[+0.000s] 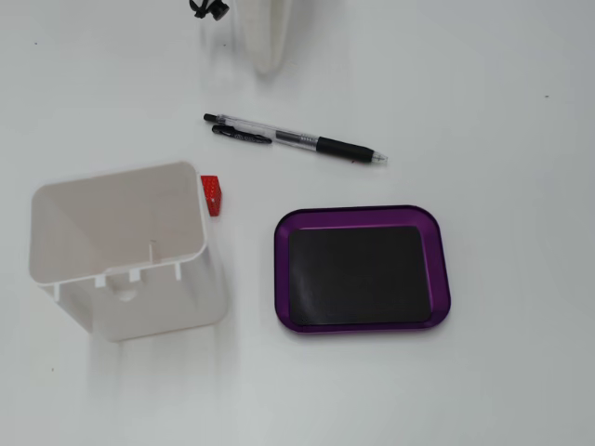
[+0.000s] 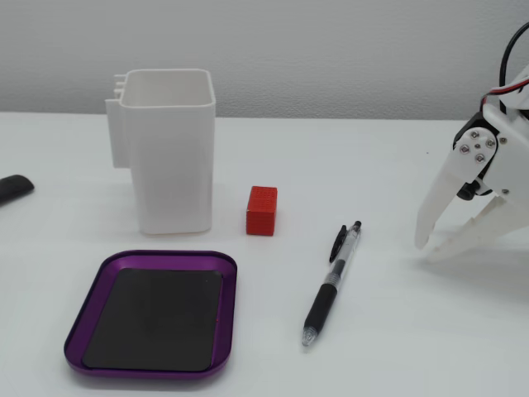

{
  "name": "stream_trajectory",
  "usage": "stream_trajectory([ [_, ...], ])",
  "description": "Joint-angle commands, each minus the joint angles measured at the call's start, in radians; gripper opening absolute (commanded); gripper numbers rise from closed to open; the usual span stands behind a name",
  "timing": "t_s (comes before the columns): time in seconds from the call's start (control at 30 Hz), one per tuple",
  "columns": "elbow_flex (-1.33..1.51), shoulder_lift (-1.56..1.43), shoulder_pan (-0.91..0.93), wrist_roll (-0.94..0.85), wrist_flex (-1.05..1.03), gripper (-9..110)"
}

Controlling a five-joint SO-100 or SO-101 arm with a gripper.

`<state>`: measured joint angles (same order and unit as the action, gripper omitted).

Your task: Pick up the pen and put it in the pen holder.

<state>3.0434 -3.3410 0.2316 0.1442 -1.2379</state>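
Note:
A clear pen with a black grip and black clip (image 1: 296, 139) lies flat on the white table; it also shows in the other fixed view (image 2: 331, 283), tip toward the camera. The white square pen holder (image 1: 121, 251) stands upright and looks empty, seen also at the left of a fixed view (image 2: 169, 149). My white gripper (image 2: 427, 248) hangs at the right of that view, fingers apart and empty, to the right of the pen and clear of it. In the top-down fixed view only a white finger tip (image 1: 268, 42) shows at the top edge.
A purple tray with a black mat (image 1: 363, 268) lies beside the holder, also in a fixed view (image 2: 153, 313). A small red cube (image 1: 213, 194) sits near the holder (image 2: 261, 211). A dark object (image 2: 12, 188) pokes in at the left edge.

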Motion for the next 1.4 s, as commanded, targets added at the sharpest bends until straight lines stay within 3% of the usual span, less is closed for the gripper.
stream_trajectory([
  [0.0,0.012,-0.025,-0.038,-0.006,0.057,0],
  [0.63,-0.043,-0.012,-0.037,-0.009,0.115,0],
  [0.7,-0.101,-0.003,-0.035,-0.069,0.138,0],
  [0.87,-0.253,0.067,0.026,-0.439,0.141,2],
  [1.37,-1.035,1.22,0.048,-0.291,0.006,12],
])
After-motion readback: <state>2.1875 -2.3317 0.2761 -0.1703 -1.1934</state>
